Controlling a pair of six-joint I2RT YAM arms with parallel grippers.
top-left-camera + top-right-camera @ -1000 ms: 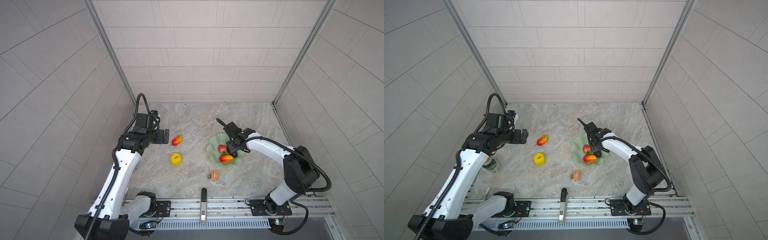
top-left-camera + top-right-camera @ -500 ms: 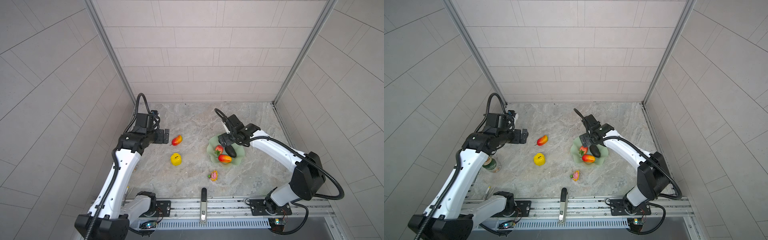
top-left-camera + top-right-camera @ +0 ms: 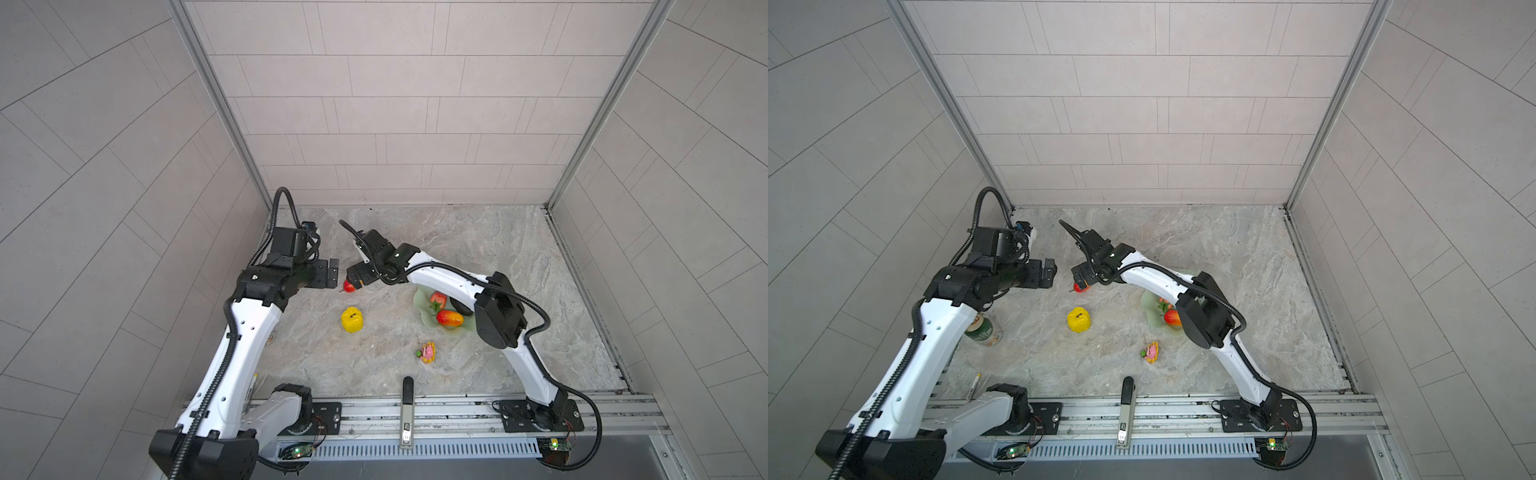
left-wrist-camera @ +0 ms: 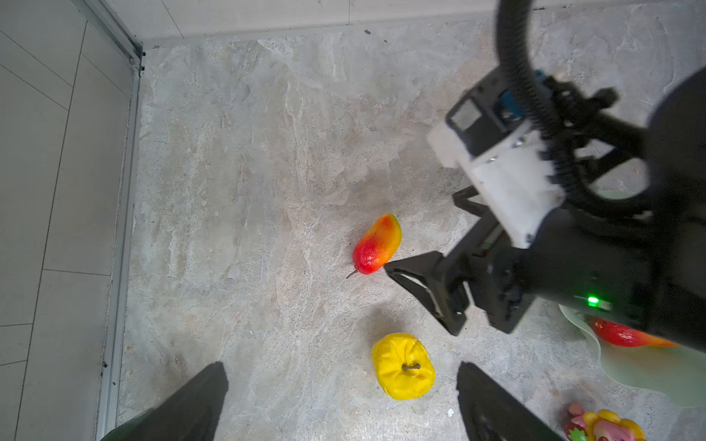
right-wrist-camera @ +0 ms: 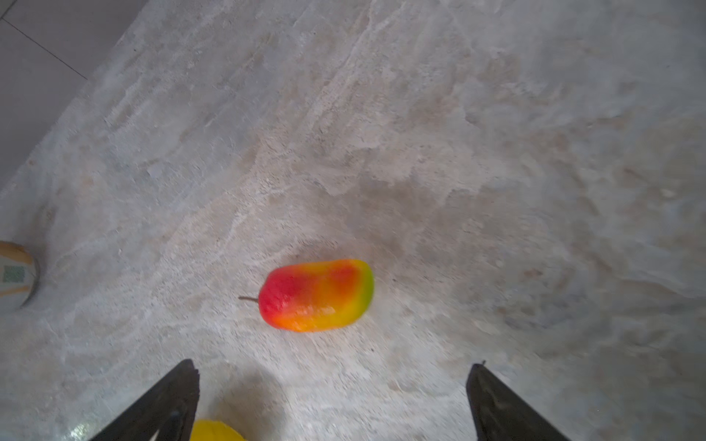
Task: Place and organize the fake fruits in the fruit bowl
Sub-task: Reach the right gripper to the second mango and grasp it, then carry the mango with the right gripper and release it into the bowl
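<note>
The mint fruit bowl (image 3: pixel 420 306) (image 3: pixel 1148 306) holds a strawberry (image 3: pixel 437 298), a red-yellow mango (image 3: pixel 449 318) and a dark oval (image 3: pixel 461 309). A second mango (image 3: pixel 348 286) (image 5: pixel 317 294) (image 4: pixel 376 244) lies on the stone floor, left of the bowl. My right gripper (image 3: pixel 357 279) (image 5: pixel 332 397) hovers open just above and beside it, empty. The lumpy yellow fruit (image 3: pixel 352 320) (image 4: pixel 403 366) sits nearer the front. My left gripper (image 3: pixel 332 272) (image 4: pixel 340 401) hangs open and empty, left of the mango.
A pink-and-yellow trinket (image 3: pixel 427 352) lies in front of the bowl. A round can (image 3: pixel 984 330) stands at the left under my left arm. Tiled walls close in the left, back and right sides.
My right gripper opened and left the dark oval in the bowl, then swung left to hover over the mango on the floor. The left arm has not moved.
</note>
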